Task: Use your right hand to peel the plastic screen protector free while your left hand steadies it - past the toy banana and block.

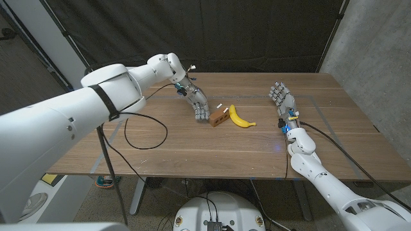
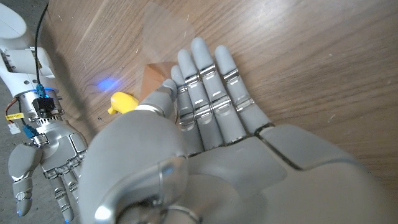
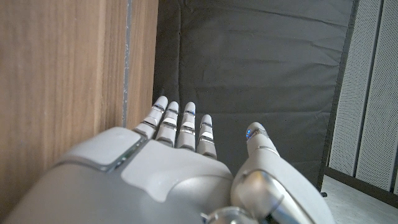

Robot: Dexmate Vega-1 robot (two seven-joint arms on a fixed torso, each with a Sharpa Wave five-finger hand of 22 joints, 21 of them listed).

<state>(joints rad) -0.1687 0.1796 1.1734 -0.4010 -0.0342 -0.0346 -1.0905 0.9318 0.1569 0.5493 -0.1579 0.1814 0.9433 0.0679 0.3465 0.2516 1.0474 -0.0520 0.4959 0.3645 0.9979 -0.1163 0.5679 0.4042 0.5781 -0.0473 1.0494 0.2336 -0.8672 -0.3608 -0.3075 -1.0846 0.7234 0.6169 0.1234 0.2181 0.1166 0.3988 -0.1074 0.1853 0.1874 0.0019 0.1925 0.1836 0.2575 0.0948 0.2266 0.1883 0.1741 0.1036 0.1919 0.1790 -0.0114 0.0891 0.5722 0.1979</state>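
Counts: I see one toy banana [image 1: 241, 117], one block [image 1: 218, 118], one screen protector [image 2: 166, 26].
Left hand [image 1: 195, 100]: fingers together, extended; protector just past my fingertips.
Right hand [image 1: 282, 99]: spread, holding nothing.
Surface: wooden desk [image 1: 212, 148], black curtain [image 1: 212, 32] behind.

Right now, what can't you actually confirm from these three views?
- Screen protector: a faint clear sheet in the left wrist view; too faint to spot in the head view.
- Block: the left hand covers most of it in the left wrist view.
- Toy banana: mostly hidden there too.
- Right hand: fingers apart, holding nothing.
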